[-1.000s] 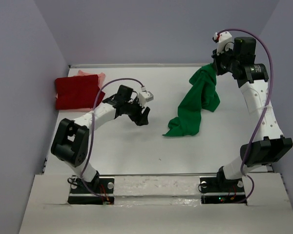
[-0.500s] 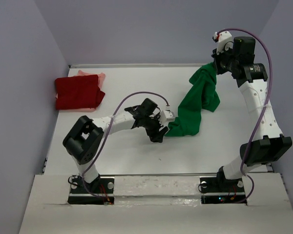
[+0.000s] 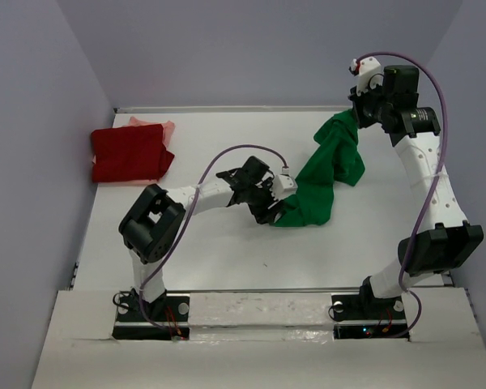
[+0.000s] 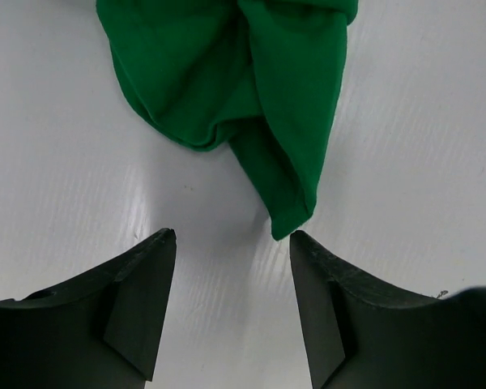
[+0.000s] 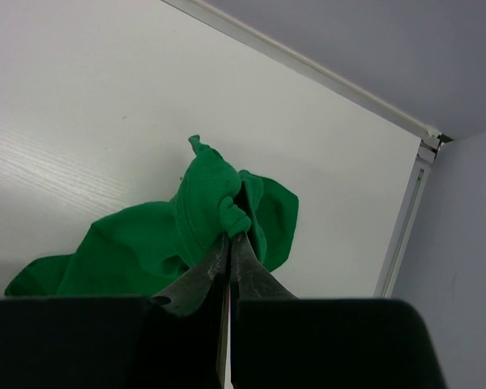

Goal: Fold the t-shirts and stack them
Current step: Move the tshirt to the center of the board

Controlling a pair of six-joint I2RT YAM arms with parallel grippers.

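Observation:
The bright green t-shirt (image 3: 330, 166) hangs bunched from my right gripper (image 3: 355, 113), which is shut on a pinch of its cloth (image 5: 227, 209) and holds it up at the table's far right; its lower end trails on the table. My left gripper (image 3: 269, 212) is open and low over the table, at the shirt's lower left corner (image 4: 290, 219), which lies just beyond my right fingertip (image 4: 298, 240), not between the jaws. The dark red t-shirt (image 3: 130, 154) lies folded at the far left, on top of the pale salmon-pink t-shirt (image 3: 154, 125), of which only an edge shows.
The white table (image 3: 211, 243) is walled by grey panels on the left, back and right. A raised rim (image 5: 308, 69) runs along the table's back edge. The arm bases stand on the near edge.
My left arm has swung right from the table's middle to the green shirt's lower corner. My right gripper has kept hold of the shirt and barely moved.

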